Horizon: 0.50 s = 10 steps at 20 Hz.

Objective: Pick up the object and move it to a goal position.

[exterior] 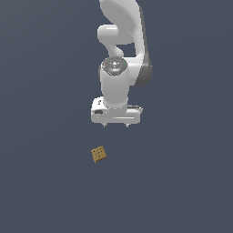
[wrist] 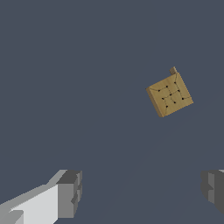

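Below, tan cube [exterior: 98,154] on the dark surface [exterior: 45,182], apart from my claw [exterior: 116,125], fingers [wrist: 69,194] spread wide, holding nothing.

From my exterior camera I see the white Panda arm [exterior: 122,41] coming down from the top of the frame, its wrist pointing straight down at the plain dark grey-blue tabletop [exterior: 45,182]. The gripper [exterior: 116,124] hangs below the wrist; only the two short fingertips [exterior: 104,124] poke out under the white hand body, set well apart from each other, with nothing between them. Nearer to me and slightly toward the exterior view's left of the gripper sits the small tan-brown cube [exterior: 98,154], turned at an angle, its upper face showing a grid of darker dots. The cube is clear of the gripper, not touching it.
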{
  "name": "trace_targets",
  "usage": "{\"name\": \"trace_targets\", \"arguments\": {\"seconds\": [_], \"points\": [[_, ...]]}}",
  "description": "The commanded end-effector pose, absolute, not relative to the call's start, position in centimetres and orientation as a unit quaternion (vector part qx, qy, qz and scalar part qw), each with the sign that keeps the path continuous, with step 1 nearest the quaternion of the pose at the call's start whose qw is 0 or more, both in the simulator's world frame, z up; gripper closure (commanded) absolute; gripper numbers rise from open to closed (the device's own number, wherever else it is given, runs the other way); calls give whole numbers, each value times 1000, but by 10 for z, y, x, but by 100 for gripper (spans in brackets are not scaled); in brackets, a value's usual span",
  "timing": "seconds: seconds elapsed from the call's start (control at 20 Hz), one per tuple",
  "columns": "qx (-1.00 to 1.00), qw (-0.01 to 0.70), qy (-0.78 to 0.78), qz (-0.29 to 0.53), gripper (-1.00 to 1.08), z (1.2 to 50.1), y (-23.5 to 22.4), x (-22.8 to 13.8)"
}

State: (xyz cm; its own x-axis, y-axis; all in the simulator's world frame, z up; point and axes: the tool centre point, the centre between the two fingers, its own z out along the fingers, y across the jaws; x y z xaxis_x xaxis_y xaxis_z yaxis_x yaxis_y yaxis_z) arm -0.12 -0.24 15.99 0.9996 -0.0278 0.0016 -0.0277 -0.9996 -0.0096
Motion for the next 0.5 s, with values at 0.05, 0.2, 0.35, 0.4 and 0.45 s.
{"name": "trace_targets", "arguments": {"seconds": [0.05,0.2,0.35,0.4,0.45], "points": [[-1000,4,13,-1,-92,160,-2,-1],[-1000,1,10,-5,-92,167,0,1],[-1000,-4,6,-10,-92,176,5,4],[-1000,-5,5,-11,-92,178,5,4],[-1000,-5,6,-11,-92,179,6,4]]}}
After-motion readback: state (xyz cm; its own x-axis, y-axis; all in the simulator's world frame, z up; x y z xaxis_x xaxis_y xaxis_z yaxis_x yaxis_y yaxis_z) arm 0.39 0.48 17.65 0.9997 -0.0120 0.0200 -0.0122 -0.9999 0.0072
